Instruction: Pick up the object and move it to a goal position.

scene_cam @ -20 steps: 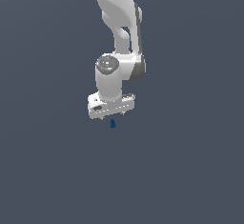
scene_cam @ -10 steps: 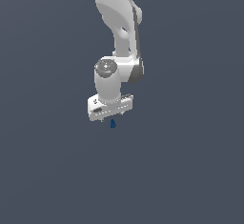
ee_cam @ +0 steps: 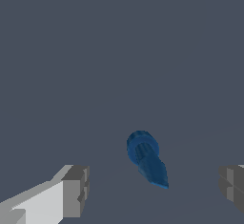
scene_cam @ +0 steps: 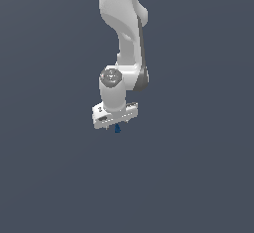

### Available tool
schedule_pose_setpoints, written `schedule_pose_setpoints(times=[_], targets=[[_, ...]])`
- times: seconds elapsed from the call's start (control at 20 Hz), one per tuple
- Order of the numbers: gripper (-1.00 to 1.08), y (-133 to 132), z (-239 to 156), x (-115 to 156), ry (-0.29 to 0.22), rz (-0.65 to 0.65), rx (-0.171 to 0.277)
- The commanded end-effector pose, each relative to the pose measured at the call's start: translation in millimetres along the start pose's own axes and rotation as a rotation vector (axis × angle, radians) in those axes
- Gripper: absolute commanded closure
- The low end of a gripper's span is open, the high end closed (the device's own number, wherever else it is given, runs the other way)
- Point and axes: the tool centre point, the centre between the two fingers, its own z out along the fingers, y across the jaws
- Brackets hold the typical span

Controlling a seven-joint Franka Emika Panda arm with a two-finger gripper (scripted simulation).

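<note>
The object (scene_cam: 117,128) is a tiny dark-blue piece lying on the flat grey floor, just below the white hand of the arm in the exterior view. In the wrist view the object (ee_cam: 147,158) shows a round knobbed end and a tapered tip, lying on its side between the two grey fingertips (ee_cam: 76,190). My gripper (ee_cam: 155,189) stands open, with its fingers wide apart on either side of the object and touching nothing. The fingertips just show below the hand in the exterior view.
The white arm (scene_cam: 124,33) comes down from the top of the exterior view. A plain dark grey floor (scene_cam: 198,177) lies all around.
The arm's wrist and hand have shifted very slightly; the object lies where it was and the gripper stays above it.
</note>
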Motion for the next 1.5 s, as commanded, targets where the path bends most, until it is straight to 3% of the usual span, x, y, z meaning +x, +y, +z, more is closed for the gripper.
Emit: schedule_pose_setpoints(times=[0.0,0.3,0.35,1.0,1.45], targets=[[-0.92,0,13,-1,0.000,-0.001,0.000],[-0.92,0,24,0,0.000,-0.002,0.000],[1.08,0,24,0,0.000,-0.002,0.000],[1.08,1,21,1,0.000,-0.002,0.000],[1.08,9,-16,13,0.000,-0.002,0.000]])
